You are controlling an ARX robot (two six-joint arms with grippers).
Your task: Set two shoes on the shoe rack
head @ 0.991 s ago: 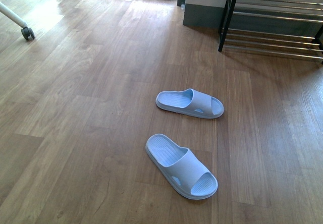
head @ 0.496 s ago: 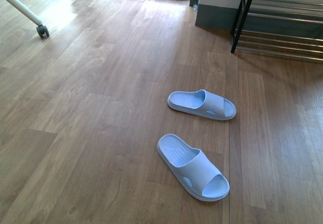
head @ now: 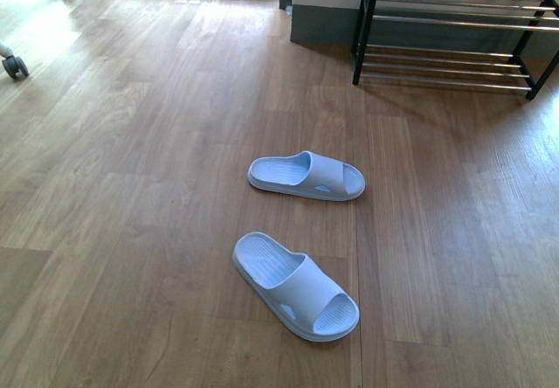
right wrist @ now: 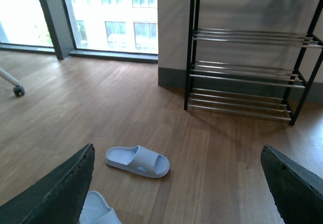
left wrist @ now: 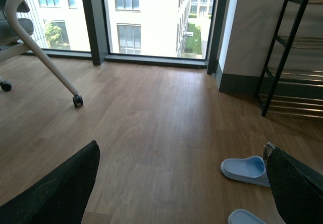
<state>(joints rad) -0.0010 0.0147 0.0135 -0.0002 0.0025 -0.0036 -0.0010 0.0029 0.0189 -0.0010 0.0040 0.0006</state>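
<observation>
The left gripper (left wrist: 180, 148) and right gripper (right wrist: 177, 148) both gape wide and empty above the brown wood-plank floor (head: 131, 187), with the nearer pale blue rubber slide (head: 297, 287) just ahead and below them and the second pale blue slide (head: 306, 176) a little beyond. Well past both, ahead of the right gripper, stands the black-framed shoe rack with chrome bars (right wrist: 247, 32). In the last second the front view has swung to bring more of the rack in; likely the robot is squaring up, neither shoe lifted yet.
</observation>
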